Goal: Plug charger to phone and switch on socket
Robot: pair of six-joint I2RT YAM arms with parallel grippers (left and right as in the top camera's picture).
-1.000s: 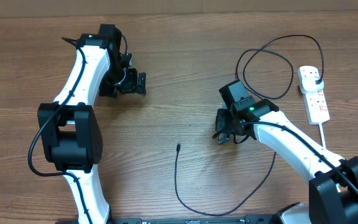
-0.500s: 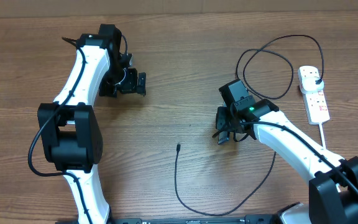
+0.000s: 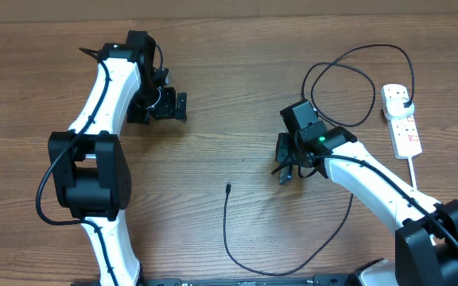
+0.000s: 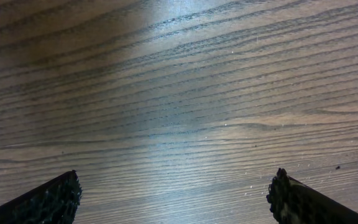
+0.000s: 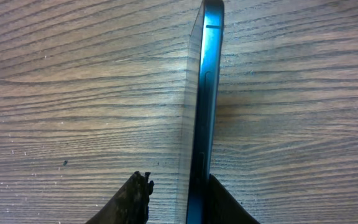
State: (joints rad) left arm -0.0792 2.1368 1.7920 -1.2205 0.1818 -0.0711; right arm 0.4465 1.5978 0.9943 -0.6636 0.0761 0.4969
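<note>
Right claw (image 5: 180, 180): its two black fingers flank the phone (image 5: 204, 112), which stands on its long edge on the wood, right of the tabletop's (image 3: 229, 79) centre. One finger lies against the phone's dark back. The other sits just beside the screen face with a sliver of wood showing between, so it cannot be told whether the grip is complete. Left claw (image 4: 174, 186): jaws spread wide over bare wood, holding nothing, toward the rear left of the tabletop. Charger (image 3: 226, 230): thin black cable. Its small connector tip (image 3: 227, 188) lies free near the tabletop's centre, apart from the phone. The cable curves toward the front edge, runs back under the right arm, loops near the rear right corner and ends in a black plug (image 3: 405, 97). The plug is seated in the white power strip (image 3: 406, 131), which lies by the right edge with its white cord (image 3: 412, 171) trailing toward the front.
</note>
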